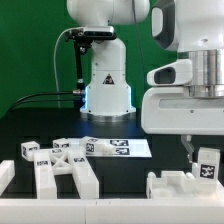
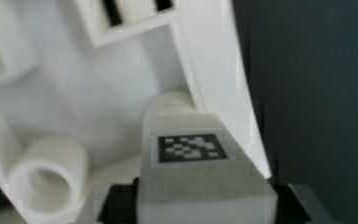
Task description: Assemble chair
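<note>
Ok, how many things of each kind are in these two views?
Loose chunky white plastic chair pieces: at least 4, cluster at the exterior view's left hard to separate
Tagged white plastic piece in the black pincer: 1
Flat white marker board: 1
White robot arms: 2
Total: at least 8

table: plain black top, kinda glossy, takes up the whole lower half of the exterior view

marker board: thin white strip lying flat on the table, roughly mid-scene, a row of black-and-white tags printed on it, tagged white pieces sitting on top

backdrop: solid green wall or curtain behind everything, can't tell which

cable: thin black one, runs low in front of the green on the exterior view's left, just above the table's back edge

wrist view: the tagged white piece, white chair parts next to it, a dark strip down one side
</note>
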Controlling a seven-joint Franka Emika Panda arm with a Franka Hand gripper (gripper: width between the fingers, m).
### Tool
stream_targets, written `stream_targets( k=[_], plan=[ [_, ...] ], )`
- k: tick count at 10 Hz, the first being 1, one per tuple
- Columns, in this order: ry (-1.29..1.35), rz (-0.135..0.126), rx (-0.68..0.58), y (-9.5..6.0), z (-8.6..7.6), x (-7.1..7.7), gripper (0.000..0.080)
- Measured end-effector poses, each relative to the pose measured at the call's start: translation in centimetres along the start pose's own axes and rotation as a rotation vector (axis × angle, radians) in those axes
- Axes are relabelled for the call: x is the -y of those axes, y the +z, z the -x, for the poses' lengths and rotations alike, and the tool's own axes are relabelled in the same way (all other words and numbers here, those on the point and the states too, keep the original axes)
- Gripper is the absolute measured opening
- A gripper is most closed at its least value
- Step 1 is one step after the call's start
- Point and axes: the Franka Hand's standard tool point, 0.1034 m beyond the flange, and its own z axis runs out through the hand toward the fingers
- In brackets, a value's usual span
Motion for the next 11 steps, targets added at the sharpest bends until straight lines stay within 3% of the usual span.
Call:
stream_targets(
  k=[1, 3, 6, 7, 8, 10, 11],
  plan=[
    [0.194, -0.007, 0.023, 0.03, 0.06, 0.03, 0.0289],
    [0.273, -0.010, 0.034, 0.06, 0.05, 0.09, 0.0288],
    [0.168, -0.010, 0.032, 0.06, -0.11, -0.08, 0.0292],
    [-0.060, -0.007, 0.032, 0.00, -0.45, -0.41, 0.0292],
    [-0.161, -0.008, 0.033, -0.07, -0.50, -0.34, 0.0535],
    [-0.266, -0.008, 0.032, -0.02, -0.48, -0.38, 0.0535],
    [-0.351, -0.009, 0.032, -0.02, -0.50, -0.40, 0.0629]
  ],
)
